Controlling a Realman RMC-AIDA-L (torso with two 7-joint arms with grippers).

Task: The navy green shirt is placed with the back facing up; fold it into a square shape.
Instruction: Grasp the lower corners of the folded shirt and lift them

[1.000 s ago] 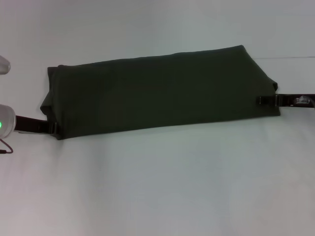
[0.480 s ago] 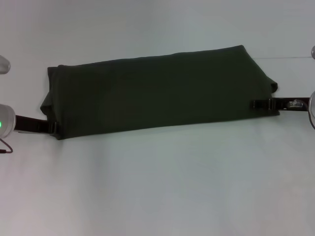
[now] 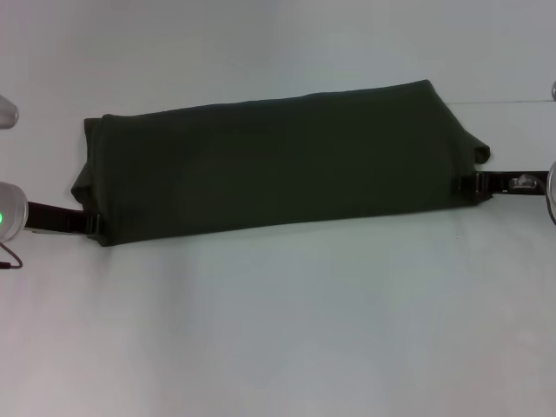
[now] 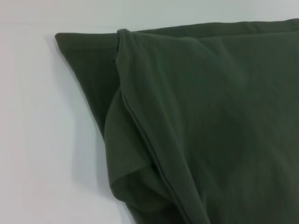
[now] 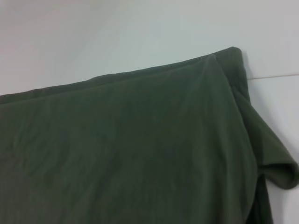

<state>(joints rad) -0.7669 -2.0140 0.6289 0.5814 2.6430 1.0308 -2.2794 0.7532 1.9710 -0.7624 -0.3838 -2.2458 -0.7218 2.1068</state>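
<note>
Long dark olive-green soft cotton shirt [image 3: 278,161] folded into a narrow band, lying across the white table [image 3: 278,330]. Left gripper [image 3: 94,224] at its left end, right gripper [image 3: 479,182] at its right end; cannot tell finger state. Probably mid-fold: next, likely pulling the band straight.

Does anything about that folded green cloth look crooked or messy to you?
Slightly. The dark olive-green cotton shirt lies as a long band, tilted across the white table rather than square to it. At its right end a loose flap pokes out and curls; the left end is bunched and uneven. No tears or stains show.
</note>
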